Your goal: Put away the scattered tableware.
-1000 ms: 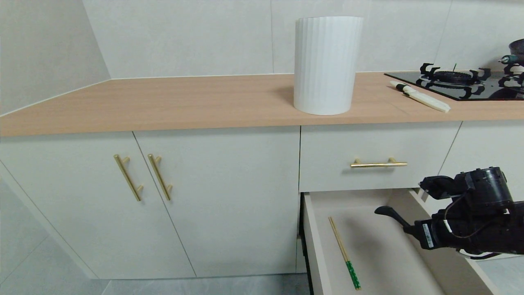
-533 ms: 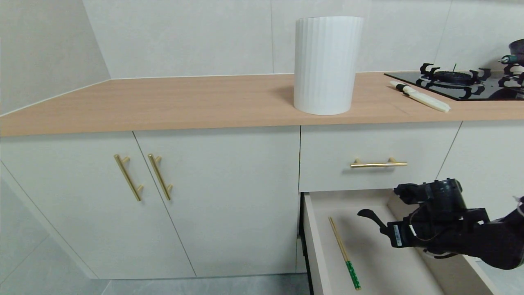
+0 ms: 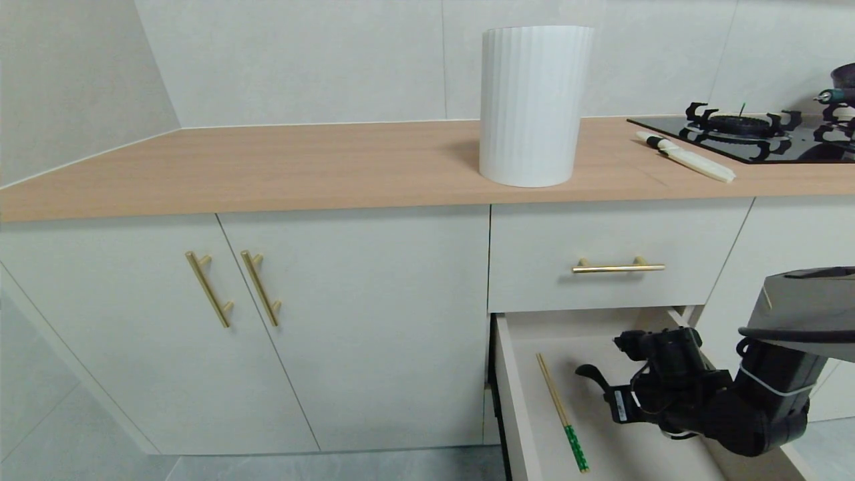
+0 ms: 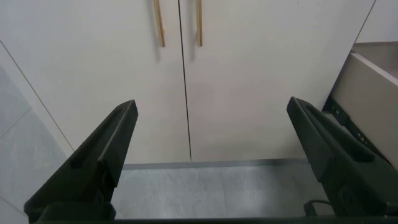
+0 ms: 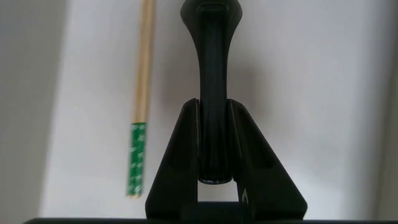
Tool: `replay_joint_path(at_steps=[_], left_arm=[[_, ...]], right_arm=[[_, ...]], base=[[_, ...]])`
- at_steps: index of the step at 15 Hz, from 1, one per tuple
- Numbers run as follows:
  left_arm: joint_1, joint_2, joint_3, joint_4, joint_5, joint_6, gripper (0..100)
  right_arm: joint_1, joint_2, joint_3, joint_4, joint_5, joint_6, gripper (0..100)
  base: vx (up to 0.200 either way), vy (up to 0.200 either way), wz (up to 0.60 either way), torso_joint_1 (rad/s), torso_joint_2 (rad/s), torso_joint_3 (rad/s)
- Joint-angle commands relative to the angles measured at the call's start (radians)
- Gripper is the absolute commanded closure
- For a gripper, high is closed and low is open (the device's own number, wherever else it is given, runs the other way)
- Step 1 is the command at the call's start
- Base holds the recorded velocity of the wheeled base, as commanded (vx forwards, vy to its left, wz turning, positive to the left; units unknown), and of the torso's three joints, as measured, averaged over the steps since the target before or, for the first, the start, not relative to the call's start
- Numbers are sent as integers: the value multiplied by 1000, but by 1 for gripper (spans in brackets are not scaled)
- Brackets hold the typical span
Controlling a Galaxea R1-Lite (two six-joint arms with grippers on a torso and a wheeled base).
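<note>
**A:** Where's the right gripper [image 3: 618,403]?

**B:** It's low, inside the open drawer [image 3: 507,374]. The forearm comes in from the robot's right, and the wrist points across toward the drawer's left wall. The jaws are nearly closed, pinching the handle of a black spoon [image 3: 591,375], and the bowl end sticks out ahead, tipped up a little.

**A:** Why that grip?

**B:** My read is that a handle pinch keeps the fingers off the drawer floor and lets the bowl lead. The spoon hangs over bare floor near the chopsticks [image 3: 560,414] without touching them, so it looks lined up to drop alongside. The chopsticks lie flat by the left wall, green ends toward the front.

**A:** Left gripper [image 4: 211,109]?

**B:** It's down low, facing the cabinet doors [image 4: 180,62]. The jaws are wide apart and hold nothing, so it looks parked.

**A:** What's left?

**B:** A white knife [image 3: 685,157] lies on the countertop [image 3: 267,167], between the ribbed white canister [image 3: 534,107] and the hob. It's likely next.
</note>
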Motion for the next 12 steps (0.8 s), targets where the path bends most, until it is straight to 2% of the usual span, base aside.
replay_joint_path(at_steps=[1, 12], left_arm=[[0, 0, 0, 0, 0, 1, 0], [0, 0, 0, 0, 0, 1, 0]], right_arm=[[1, 64, -16, -1, -8, -2, 100], [-1, 78, -33, -2, -15, -2, 100]], base=[[0, 0, 0, 0, 0, 0], [0, 0, 0, 0, 0, 0]])
